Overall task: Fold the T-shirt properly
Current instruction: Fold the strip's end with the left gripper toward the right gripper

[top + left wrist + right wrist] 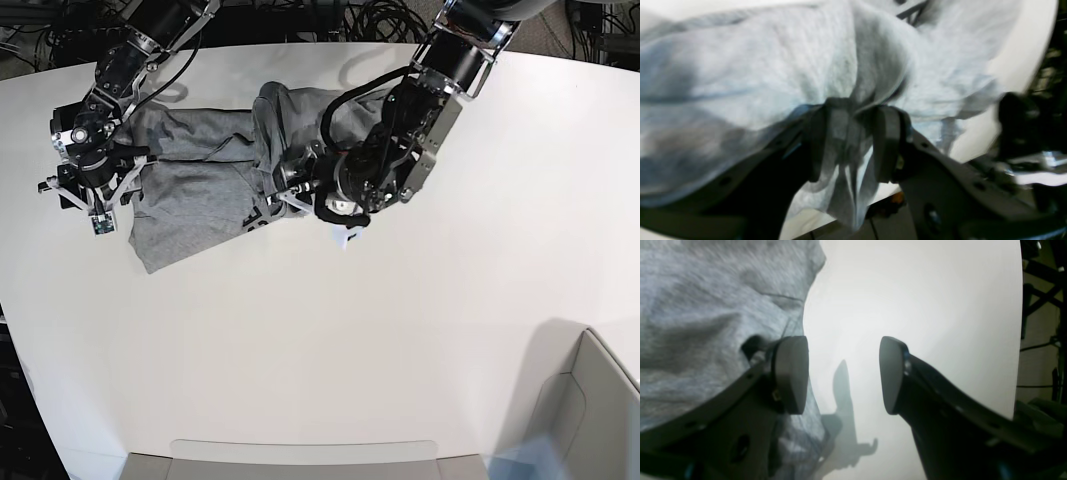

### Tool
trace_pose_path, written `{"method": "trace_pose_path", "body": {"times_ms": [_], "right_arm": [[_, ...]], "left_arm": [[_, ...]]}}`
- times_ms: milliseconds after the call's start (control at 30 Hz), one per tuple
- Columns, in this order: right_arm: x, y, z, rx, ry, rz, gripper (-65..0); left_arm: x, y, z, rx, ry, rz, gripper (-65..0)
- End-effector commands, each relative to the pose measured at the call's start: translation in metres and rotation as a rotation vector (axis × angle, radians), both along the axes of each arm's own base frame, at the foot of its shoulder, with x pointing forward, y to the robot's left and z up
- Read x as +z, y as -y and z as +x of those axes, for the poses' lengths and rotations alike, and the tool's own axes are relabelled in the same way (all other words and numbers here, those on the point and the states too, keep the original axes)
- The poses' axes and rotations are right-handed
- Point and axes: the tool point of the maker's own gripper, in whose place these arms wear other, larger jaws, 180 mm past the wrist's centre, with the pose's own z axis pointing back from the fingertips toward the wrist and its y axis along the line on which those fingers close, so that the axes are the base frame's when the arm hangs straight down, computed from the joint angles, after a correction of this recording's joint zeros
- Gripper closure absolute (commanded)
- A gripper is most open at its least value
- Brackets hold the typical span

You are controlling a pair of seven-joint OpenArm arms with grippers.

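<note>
1. The T-shirt (pixel 200 185) lies rumpled near the far left corner of the white desk (pixel 400 330), partly gathered, not yet folded
2. The left end effector (pixel 848 143) is clamped on a bunched fold of the cloth, judged to be carrying that edge across
3. The right end effector (pixel 843 373) stands wide and holds nothing, at the shirt's left edge above bare desk, apparently placed to take that edge next
</note>
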Motion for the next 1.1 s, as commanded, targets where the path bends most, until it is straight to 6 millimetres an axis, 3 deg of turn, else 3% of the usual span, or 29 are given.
{"method": "trace_pose_path", "body": {"times_ms": [0, 167, 300, 400, 500, 567, 633, 767, 967, 1067], "right_arm": [[0.013, 0.0, 0.009, 0.019, 0.047, -0.008, -33.5], [0.015, 0.0, 0.011, 0.019, 0.052, -0.009, -33.5], [0.027, 0.0, 0.022, 0.017, 0.089, -0.012, -33.5], [0.037, -0.007, 0.033, 0.018, 0.125, 0.004, -33.5], [0.044, -0.016, 0.037, 0.019, 0.13, 0.007, -33.5], [0.036, -0.022, 0.028, 0.012, 0.013, -0.019, -33.5], [0.038, -0.014, 0.015, -0.043, -0.111, -0.073, -33.5], [0.036, -0.017, -0.007, -0.067, -0.284, -0.072, -33.5], [0.046, -0.022, 0.018, 0.142, -0.138, 0.127, -33.5], [0.047, -0.009, 0.019, 0.137, -0.089, 0.258, -33.5]], "left_arm": [[0.017, 0.019, 0.002, -0.033, 0.007, -0.05, -16.6], [0.026, 0.039, 0.008, -0.067, 0.007, -0.073, -16.5], [0.09, 0.044, 0.01, -0.076, 0.174, -0.202, -16.5], [0.119, 0.014, 0.007, -0.003, 0.232, -0.277, -16.5], [0.098, -0.022, 0.0, 0.073, 0.171, -0.237, -16.5], [0.085, -0.037, -0.005, 0.104, 0.139, -0.209, -16.5], [0.075, -0.047, -0.01, 0.112, 0.122, -0.178, -16.5], [0.07, -0.05, -0.014, 0.105, 0.113, -0.161, -16.5], [0.065, -0.051, -0.02, 0.108, 0.093, -0.158, -16.5], [0.061, -0.051, -0.022, 0.104, 0.074, -0.155, -16.5]]}}
